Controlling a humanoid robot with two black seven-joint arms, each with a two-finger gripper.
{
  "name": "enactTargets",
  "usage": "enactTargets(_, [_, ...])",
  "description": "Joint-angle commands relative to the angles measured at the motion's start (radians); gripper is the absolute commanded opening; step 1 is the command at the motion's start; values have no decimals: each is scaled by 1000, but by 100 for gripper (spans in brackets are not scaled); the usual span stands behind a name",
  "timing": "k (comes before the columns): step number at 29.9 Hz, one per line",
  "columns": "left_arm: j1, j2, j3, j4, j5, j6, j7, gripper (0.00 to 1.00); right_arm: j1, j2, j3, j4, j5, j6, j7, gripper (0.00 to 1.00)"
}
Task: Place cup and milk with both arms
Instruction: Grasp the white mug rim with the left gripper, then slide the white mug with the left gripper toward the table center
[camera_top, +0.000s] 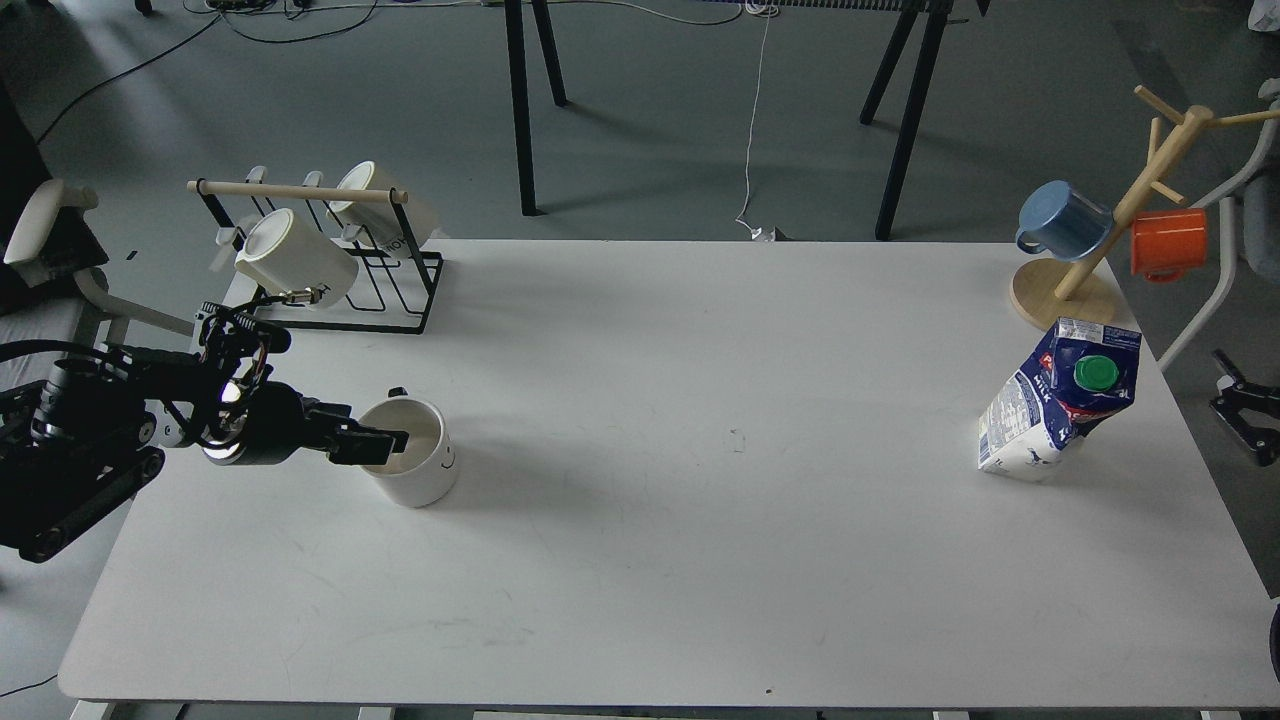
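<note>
At the tip of the left gripper (385, 443), the white cup (412, 466) is being straddled at its near rim, one finger appearing to reach inside the mouth; whether the wall is being clamped cannot be told. Far off to that gripper's right, well apart, the milk carton (1060, 411) is being left standing upright on the table (650, 580), with no right gripper being shown. A thin, one-sided rim hold is being risked: the cup could be tipped or slipped when lifted. The upright carton could be toppled by a careless approach. The outer finger is being hidden behind the gripper body.
</note>
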Motion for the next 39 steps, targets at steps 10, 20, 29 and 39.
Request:
enactTargets(10, [30, -2, 33, 1, 12, 73, 0, 26, -13, 3, 0, -2, 0, 0, 0, 95])
enactTargets(20, [28, 7, 36, 3, 13, 141, 0, 6, -17, 3, 0, -2, 0, 0, 0, 95])
enactTargets(29, [-36, 23, -11, -113, 1, 67, 0, 4, -23, 3, 1, -2, 0, 0, 0, 95])
enactTargets(39, [-250, -153, -11, -118, 62, -31, 0, 5, -46, 15, 0, -41, 3, 0, 11, 95])
